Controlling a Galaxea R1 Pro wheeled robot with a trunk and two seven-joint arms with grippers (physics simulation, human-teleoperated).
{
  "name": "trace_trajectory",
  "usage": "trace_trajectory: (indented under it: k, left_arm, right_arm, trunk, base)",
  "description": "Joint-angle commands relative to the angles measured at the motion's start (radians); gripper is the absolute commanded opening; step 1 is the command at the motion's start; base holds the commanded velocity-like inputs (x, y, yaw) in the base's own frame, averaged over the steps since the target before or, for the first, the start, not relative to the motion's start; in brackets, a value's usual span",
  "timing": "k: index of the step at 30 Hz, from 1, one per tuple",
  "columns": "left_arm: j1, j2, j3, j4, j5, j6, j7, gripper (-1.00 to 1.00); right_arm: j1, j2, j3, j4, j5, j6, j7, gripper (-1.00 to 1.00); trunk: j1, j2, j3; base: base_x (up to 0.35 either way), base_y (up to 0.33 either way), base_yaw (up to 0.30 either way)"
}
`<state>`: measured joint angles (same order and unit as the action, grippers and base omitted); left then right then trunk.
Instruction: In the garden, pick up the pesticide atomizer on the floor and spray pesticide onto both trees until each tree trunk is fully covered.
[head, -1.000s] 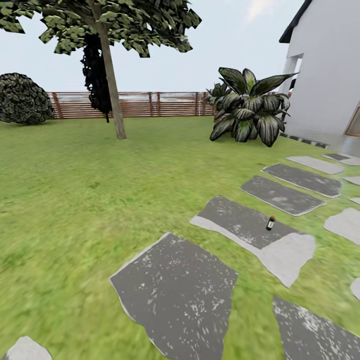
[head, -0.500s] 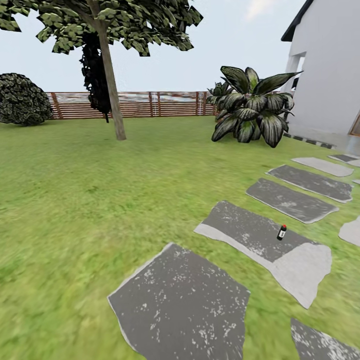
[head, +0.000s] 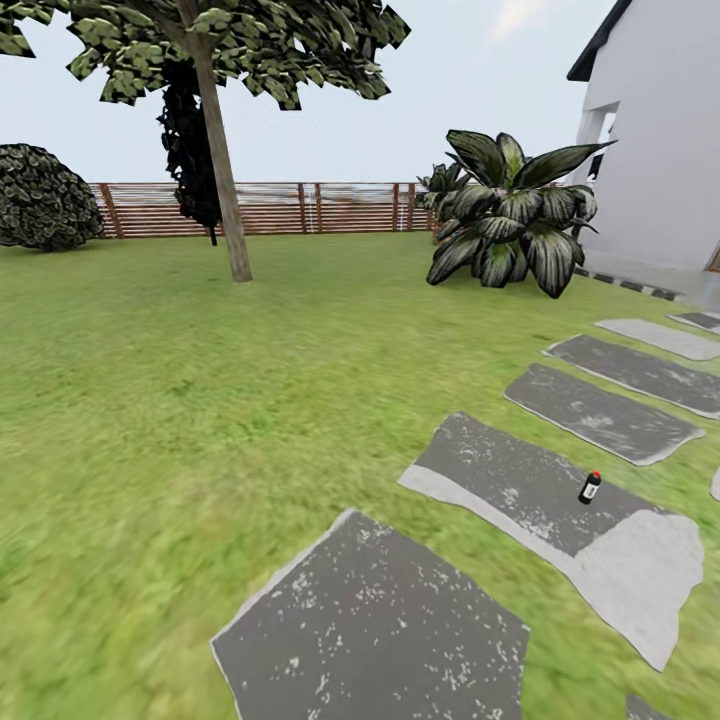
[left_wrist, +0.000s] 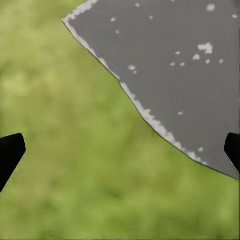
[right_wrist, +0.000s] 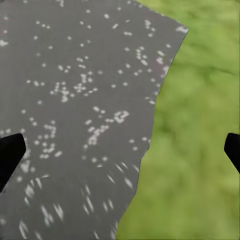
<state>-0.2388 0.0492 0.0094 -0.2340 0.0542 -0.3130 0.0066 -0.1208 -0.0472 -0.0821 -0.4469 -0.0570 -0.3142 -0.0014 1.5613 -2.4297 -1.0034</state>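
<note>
The pesticide atomizer (head: 590, 487), a small dark bottle with a red cap, stands upright on a grey stepping stone (head: 520, 485) at the right of the head view. A tall tree with a straight grey-brown trunk (head: 222, 170) rises from the lawn at the back left, and a second dark tree (head: 190, 140) stands behind it near the fence. My left gripper (left_wrist: 120, 150) hangs open over grass and a stone's edge, its black fingertips (left_wrist: 10, 152) wide apart. Over a speckled stone slab (right_wrist: 75, 125) my right gripper (right_wrist: 120, 150) is open too, holding nothing.
A brown slatted fence (head: 300, 208) closes the far side of the lawn. A round bush (head: 45, 198) sits far left, a broad-leafed plant (head: 510, 215) right of centre, and a white house wall (head: 660, 150) at the far right. More stepping stones (head: 600, 412) run toward the house.
The whole view has shifted as the camera moved: the atomizer and stepping stones now sit lower and further right in the picture. Nothing in the garden itself has moved.
</note>
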Motion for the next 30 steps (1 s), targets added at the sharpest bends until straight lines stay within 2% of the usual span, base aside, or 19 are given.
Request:
trace_trajectory:
  k: [1,11,30]
  left_arm:
    - [-0.001,0.0,0.0,0.001,0.006,-0.003,0.0,1.0]
    - [-0.001,0.0,0.0,0.001,0.005,-0.003,0.0,1.0]
    - [-0.001,0.0,0.0,0.001,0.006,-0.003,-0.001,1.0]
  right_arm:
    - [0.0,0.0,0.001,0.001,-0.006,-0.003,0.0,1.0]
    - [0.0,0.0,-0.001,0.0,-0.006,-0.003,0.0,1.0]
    - [0.0,0.0,-0.001,0.0,-0.006,-0.003,0.0,1.0]
  trunk:
    - [0.0,0.0,-0.001]
    - [0.0,0.0,-0.001]
    - [0.0,0.0,-0.001]
  base:
    - [0.317,0.099,0.0]
    - [0.317,0.099,-0.019]
    - [0.316,0.13,-0.29]
